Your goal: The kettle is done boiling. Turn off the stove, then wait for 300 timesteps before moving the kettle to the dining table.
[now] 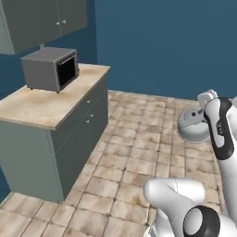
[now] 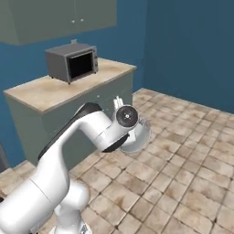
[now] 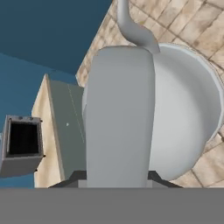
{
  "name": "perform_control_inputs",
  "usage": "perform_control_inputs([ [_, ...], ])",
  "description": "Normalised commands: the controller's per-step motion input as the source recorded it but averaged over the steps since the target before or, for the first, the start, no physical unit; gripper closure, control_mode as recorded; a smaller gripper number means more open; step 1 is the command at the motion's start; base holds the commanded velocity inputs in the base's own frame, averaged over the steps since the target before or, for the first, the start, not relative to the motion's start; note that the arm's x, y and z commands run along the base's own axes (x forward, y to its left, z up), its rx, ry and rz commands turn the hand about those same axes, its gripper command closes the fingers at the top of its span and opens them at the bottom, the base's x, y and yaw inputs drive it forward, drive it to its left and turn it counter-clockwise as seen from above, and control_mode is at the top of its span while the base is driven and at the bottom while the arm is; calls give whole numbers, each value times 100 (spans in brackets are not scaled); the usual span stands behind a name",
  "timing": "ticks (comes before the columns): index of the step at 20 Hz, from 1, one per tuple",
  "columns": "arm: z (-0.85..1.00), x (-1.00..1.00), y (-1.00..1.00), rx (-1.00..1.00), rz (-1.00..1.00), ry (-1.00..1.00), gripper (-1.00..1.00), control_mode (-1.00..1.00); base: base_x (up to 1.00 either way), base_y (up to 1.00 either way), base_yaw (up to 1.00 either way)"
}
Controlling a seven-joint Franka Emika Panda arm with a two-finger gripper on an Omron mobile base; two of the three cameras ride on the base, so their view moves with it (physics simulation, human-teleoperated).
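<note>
The kettle (image 3: 183, 113) hangs in the air over the tiled floor (image 1: 134, 162), clear of every counter, carried by the gripper (image 3: 117, 177), whose two fingers are clamped on the flat grey handle (image 3: 118, 118) that arches over the kettle's top. In the left base view the kettle (image 1: 192, 125) sits beside the arm's wrist, well apart from the marble counter (image 1: 51, 102) that bears a grey microwave (image 1: 51, 69) near its back edge. The body looks like rigid, smooth metal, so it should not deform, but its rounded flank would probably slip in a two-finger pinch; the flat handle is the sensible hold, and a grip at its middle, above the body, ought to keep the kettle from swinging. If it holds boiled water it is likely heavy and sloshy, with the long, curved spout (image 3: 131, 26) the place a spill could start, so keeping it level seems wise. No dining table can be made out here.
</note>
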Motion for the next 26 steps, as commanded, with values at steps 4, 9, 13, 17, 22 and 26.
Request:
perform_control_inputs([
  [4,0,0,0,0,0,0,100,100,49,-38,-36],
  [9,0,0,0,0,0,0,100,100,52,-14,-31],
  [13,0,0,0,0,0,0,100,100,80,0,-26],
  [17,0,0,0,0,0,0,100,100,83,0,-26],
  [22,0,0,0,0,0,0,100,100,75,0,-27],
  [26,0,0,0,0,0,0,100,100,67,0,-27],
])
